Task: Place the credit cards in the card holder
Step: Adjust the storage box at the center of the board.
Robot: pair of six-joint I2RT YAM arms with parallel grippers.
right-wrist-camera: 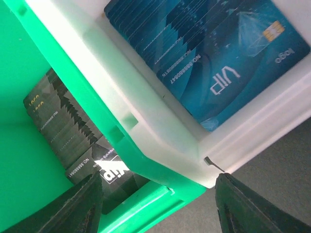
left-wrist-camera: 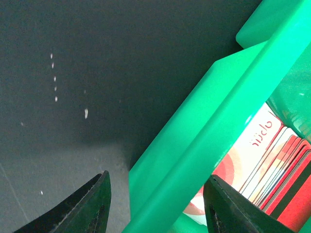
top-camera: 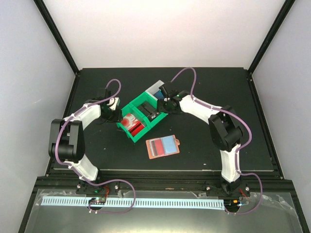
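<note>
A: Fingers of your L gripper (left-wrist-camera: 158, 175) sit closest, part-open, nothing held, astride the green bin (left-wrist-camera: 194, 145) wall. Where are the credit cards (left-wrist-camera: 257, 145)?

B: Red/white stack, inside that bin just past the wall. Card holder (top-camera: 148, 148) lies open on the table (top-camera: 218, 97), close beside the bin, nearer you.

A: How'll they handle?

B: Prob. light, stiff and slick, and packed tight, so you could lift several at once. Pinch one by its top edge, fingers on both faces.

A: Room?

B: Tight. Bin walls hem the stack, so come straight down. R gripper (right-wrist-camera: 159, 175) hangs wide, empty, over the seam btw. the green bin and the white bin (right-wrist-camera: 146, 97). Table round the holder is open for the carry.
</note>
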